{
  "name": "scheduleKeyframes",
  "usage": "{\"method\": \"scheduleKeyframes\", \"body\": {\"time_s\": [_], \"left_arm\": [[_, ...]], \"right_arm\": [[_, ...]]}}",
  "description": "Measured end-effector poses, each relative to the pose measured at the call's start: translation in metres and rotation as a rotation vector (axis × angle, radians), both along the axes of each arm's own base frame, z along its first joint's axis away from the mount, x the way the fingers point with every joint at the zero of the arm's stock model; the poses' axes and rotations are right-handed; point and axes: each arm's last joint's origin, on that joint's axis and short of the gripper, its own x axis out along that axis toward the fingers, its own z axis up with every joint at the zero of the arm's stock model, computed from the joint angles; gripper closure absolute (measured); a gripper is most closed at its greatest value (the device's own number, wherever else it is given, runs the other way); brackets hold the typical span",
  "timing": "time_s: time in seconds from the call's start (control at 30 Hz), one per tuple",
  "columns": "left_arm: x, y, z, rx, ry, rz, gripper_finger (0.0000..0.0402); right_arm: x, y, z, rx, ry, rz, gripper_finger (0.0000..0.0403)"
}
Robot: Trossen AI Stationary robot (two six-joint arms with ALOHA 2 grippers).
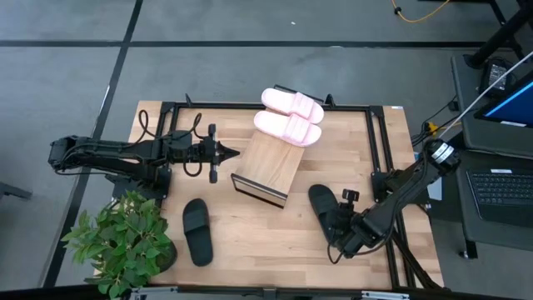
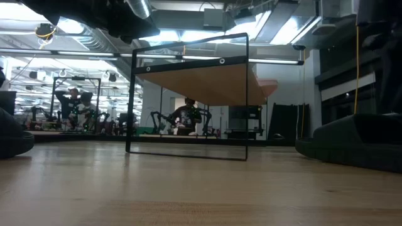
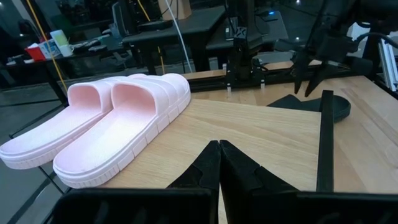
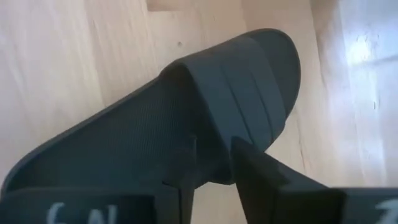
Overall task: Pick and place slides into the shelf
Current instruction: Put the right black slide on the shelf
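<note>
The shelf (image 1: 266,167), a slanted light-wood board on a black frame, stands mid-table. Two pale pink slides (image 1: 291,104) (image 1: 287,127) lie side by side on its far part, and they also show in the left wrist view (image 3: 118,124). One black slide (image 1: 197,231) lies sole down on the table near the front. A second black slide (image 1: 326,207) lies to the right of the shelf, with my right gripper (image 1: 343,229) partly open over it. My left gripper (image 1: 229,153) is shut and empty at the shelf's left edge. My right gripper is over the black slide's side edge (image 4: 214,165), where the wide strap meets the sole. One finger (image 4: 183,168) is on the footbed side and the other finger (image 4: 267,183) is outside. The fingers come from the table's near right. In the low view the slide (image 2: 358,141) seems to rest on the table.
A potted plant (image 1: 125,242) stands at the table's near left corner. Black frame rails (image 1: 379,142) run along the table's far and right edges. A laptop (image 1: 500,192) sits on a stand beyond the right edge. Bare tabletop (image 1: 266,242) lies in front of the shelf.
</note>
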Motion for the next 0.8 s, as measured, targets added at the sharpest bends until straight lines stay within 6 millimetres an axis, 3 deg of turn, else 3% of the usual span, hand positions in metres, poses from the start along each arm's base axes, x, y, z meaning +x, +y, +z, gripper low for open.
{"method": "scheduleKeyframes", "body": {"time_s": [0.23,0.8], "left_arm": [[-0.001,0.000,-0.002,0.003,0.026,-0.001,0.0401],[0.000,-0.018,-0.007,0.002,0.070,-0.091,0.0401]], "right_arm": [[0.001,0.001,-0.007,-0.037,0.036,0.019,0.0273],[0.010,0.000,-0.031,-0.178,0.055,0.013,0.0272]]}}
